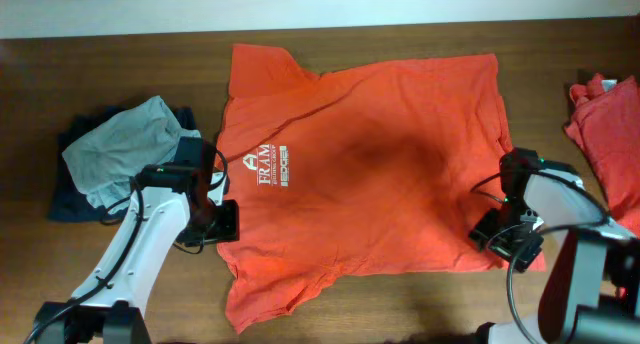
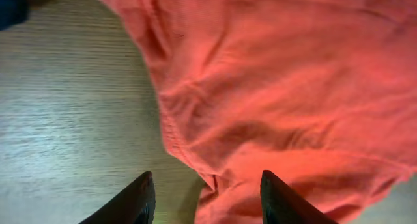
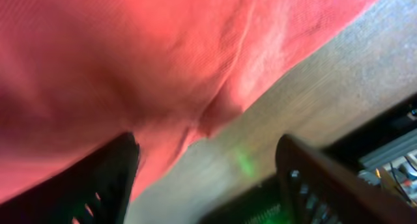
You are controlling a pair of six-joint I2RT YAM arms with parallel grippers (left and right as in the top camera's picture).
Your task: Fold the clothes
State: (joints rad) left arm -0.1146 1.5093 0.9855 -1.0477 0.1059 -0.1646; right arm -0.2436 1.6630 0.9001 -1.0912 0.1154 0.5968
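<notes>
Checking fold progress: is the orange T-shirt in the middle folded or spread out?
Spread: the T-shirt lies flat, logo up, both sleeves out, nothing doubled over.

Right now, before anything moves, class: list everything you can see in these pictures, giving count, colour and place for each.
T-shirt: one, orange with white print, spread flat mid-table.
Bunched garment: one, red-orange, at the table's right edge.
Grey garment: one, grey, at the left, lying on the dark cloth.
Dark cloth: one, navy, at the left.
Table: one, brown wood, under everything.
Left hand: one, black, open over the T-shirt's left edge.
Right hand: one, black, open at the T-shirt's lower right edge.
</notes>
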